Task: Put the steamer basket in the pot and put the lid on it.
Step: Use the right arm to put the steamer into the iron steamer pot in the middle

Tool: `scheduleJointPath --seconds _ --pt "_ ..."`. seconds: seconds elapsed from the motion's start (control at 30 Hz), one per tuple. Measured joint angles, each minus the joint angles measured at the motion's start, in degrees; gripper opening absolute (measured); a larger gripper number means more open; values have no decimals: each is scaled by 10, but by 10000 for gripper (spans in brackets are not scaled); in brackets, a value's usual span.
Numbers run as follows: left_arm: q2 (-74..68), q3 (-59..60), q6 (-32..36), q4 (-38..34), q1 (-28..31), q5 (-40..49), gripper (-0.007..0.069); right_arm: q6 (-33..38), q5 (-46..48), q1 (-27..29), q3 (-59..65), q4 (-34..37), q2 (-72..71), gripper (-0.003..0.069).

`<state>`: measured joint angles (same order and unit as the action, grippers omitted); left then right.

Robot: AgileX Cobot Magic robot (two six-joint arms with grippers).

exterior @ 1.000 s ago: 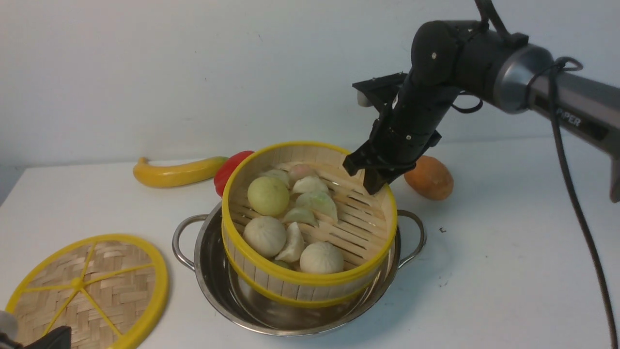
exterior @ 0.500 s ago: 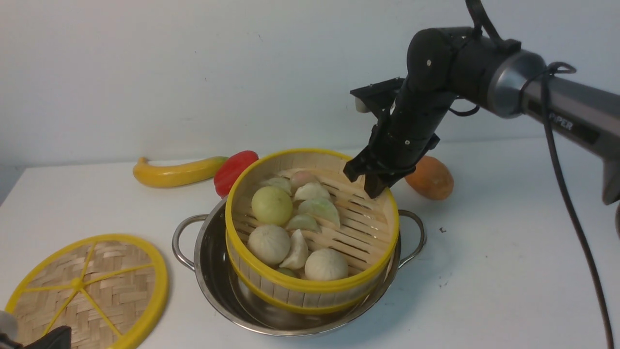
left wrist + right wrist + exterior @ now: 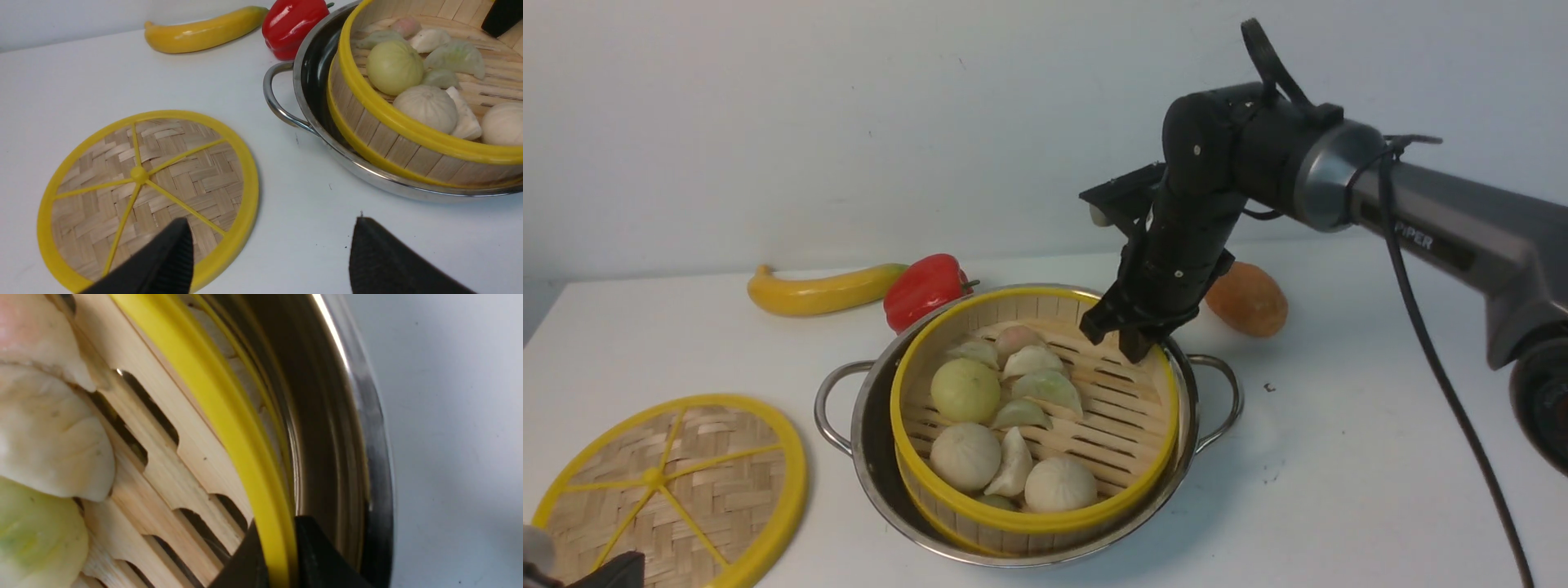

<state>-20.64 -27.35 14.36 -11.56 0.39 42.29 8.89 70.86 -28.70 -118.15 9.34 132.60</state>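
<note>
The steamer basket (image 3: 1111, 408), bamboo with a yellow rim and pale buns and dumplings, sits down inside the steel pot (image 3: 882, 482) at the table's middle. My right gripper (image 3: 1129, 339) is shut on the basket's far right rim (image 3: 245, 457), one finger inside the wall and one outside. The lid (image 3: 670, 482), a flat woven disc with yellow spokes, lies on the table at the front left. In the left wrist view my left gripper (image 3: 269, 245) hangs open high above the table, holding nothing.
A yellow banana (image 3: 821, 290) and a red pepper (image 3: 923, 290) lie behind the pot at the left. An orange fruit (image 3: 1250, 298) sits behind it at the right. The pot's looped handles (image 3: 827, 400) stick out to both sides.
The right gripper has lowered the basket, which hung tilted above the pot, down into the pot and shifted slightly left. The left gripper and lid have not moved.
</note>
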Motion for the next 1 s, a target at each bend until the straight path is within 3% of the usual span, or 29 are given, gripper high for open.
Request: scheduleJointPath --seconds 0.4,0.67,0.77,1.0 --pt "0 0 0 0 0 4 473 -11 5 -8 -31 -40 20 48" --pt "0 0 0 0 0 5 473 -12 5 -8 -106 -23 19 319" --pt "0 0 0 0 0 5 473 -12 6 -8 -106 -22 19 363" --pt "0 0 0 0 0 5 473 -12 8 -8 -106 -32 19 377"
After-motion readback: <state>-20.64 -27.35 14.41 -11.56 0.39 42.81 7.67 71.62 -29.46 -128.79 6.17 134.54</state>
